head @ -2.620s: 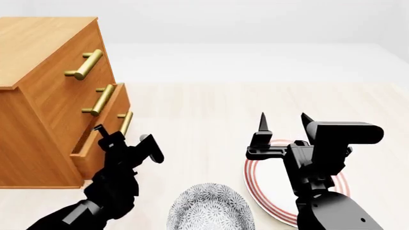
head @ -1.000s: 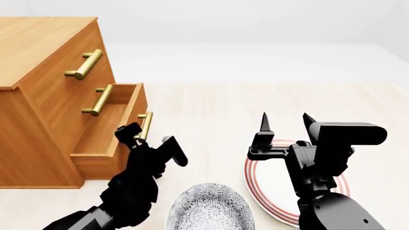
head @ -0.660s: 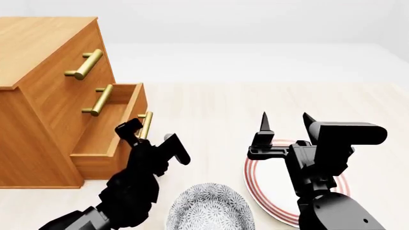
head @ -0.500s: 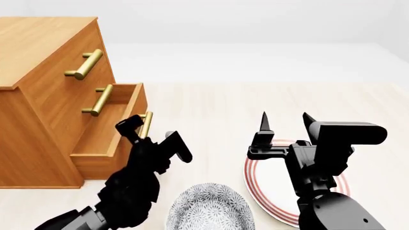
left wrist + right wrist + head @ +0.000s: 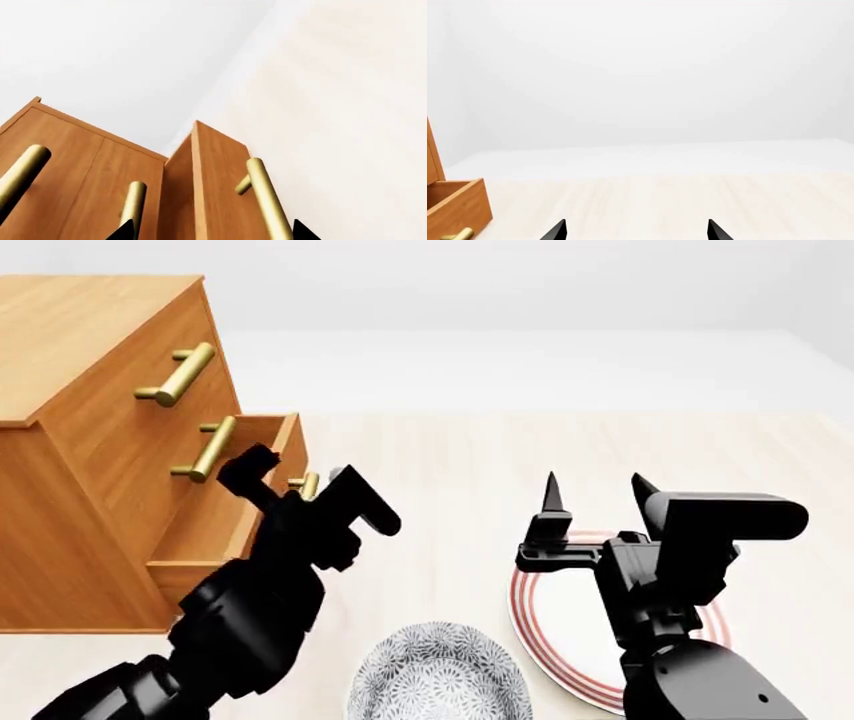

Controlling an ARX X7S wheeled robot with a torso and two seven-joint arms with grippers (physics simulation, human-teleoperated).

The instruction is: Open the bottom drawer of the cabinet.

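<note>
1. Right at the left gripper (image 5: 296,485), fingers spread wide and holding nothing, sits the brass handle (image 5: 265,201) between the tips.
2. Just behind it, the bottom drawer (image 5: 220,515) already juts out of the cabinet (image 5: 80,360).
3. Looks like the pull is basically done; next I'd back off cleanly without snagging. Right gripper (image 5: 593,492) idles wide apart too.

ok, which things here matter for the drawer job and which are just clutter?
Job:
- bottom drawer, pulled out
- its brass handle
- cabinet
- left gripper, open, at the handle

Clutter:
- patterned bowl
- red-rimmed plate
- right gripper, open, over the plate
</note>
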